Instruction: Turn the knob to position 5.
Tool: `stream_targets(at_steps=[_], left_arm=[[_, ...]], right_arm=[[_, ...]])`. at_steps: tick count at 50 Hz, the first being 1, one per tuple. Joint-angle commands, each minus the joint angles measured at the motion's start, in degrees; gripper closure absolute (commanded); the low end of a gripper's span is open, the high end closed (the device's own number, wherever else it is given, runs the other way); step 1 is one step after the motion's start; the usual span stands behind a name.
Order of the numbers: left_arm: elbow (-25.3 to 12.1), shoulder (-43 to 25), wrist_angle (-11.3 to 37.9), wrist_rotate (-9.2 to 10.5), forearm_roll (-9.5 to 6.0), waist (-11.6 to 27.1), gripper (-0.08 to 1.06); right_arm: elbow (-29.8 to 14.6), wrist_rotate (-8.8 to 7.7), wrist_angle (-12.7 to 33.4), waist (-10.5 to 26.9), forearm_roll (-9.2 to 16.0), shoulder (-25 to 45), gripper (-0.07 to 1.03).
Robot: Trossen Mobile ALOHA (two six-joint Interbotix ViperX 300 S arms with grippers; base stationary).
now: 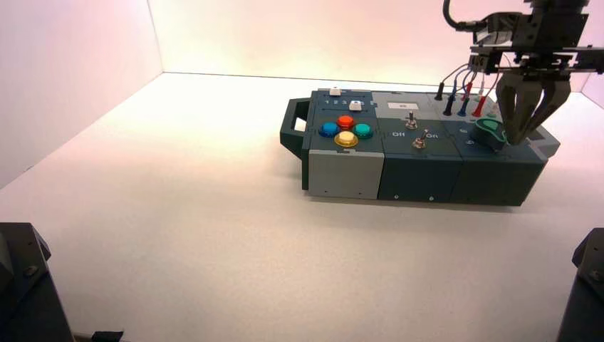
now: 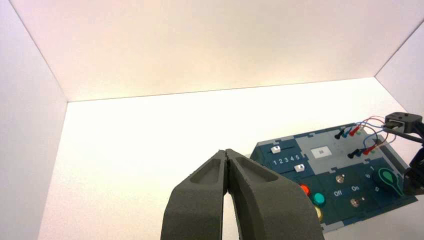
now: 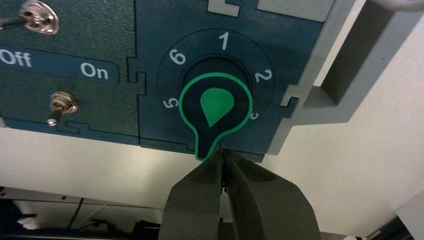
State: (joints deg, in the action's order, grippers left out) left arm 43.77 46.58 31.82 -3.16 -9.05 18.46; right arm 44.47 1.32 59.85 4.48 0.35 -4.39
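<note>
The green knob [image 3: 216, 107] sits on the right end of the dark teal box [image 1: 420, 174], inside a ring of white numerals. Its long pointer aims at the box's near edge, between the 5 [image 3: 171, 103] and a partly covered 3, and covers whatever is printed there. My right gripper [image 3: 222, 155] is shut with nothing held, its tips just beside the pointer's end. From above, the right gripper [image 1: 523, 135] hangs over the knob [image 1: 490, 132]. My left gripper [image 2: 226, 152] is shut and empty, parked well away from the box, from where the knob [image 2: 387, 178] shows far off.
Two metal toggle switches [image 3: 40, 19] [image 3: 61, 104] stand beside the Off/On lettering. Red, blue, green and yellow buttons [image 1: 346, 130], two white sliders [image 1: 355, 105] and plugged wires [image 1: 463, 96] fill the rest of the box. A handle [image 1: 294, 128] sticks out on its left.
</note>
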Motion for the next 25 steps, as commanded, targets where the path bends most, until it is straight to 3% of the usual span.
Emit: stream_targets(at_steps=[1, 25], left_arm=[[-1.49, -0.35, -0.97, -0.35, 0.18, -0.18, 1.01], [-1.49, -0.62, -1.05, -0.35, 0.18, -0.26, 1.01]], right_arm=[[-0.26, -0.18, 0.09, 0.44, 0.18, -1.93, 0.99], [-0.35, -0.18, -1.76, 0.53, 0.18, -0.35, 0.99]])
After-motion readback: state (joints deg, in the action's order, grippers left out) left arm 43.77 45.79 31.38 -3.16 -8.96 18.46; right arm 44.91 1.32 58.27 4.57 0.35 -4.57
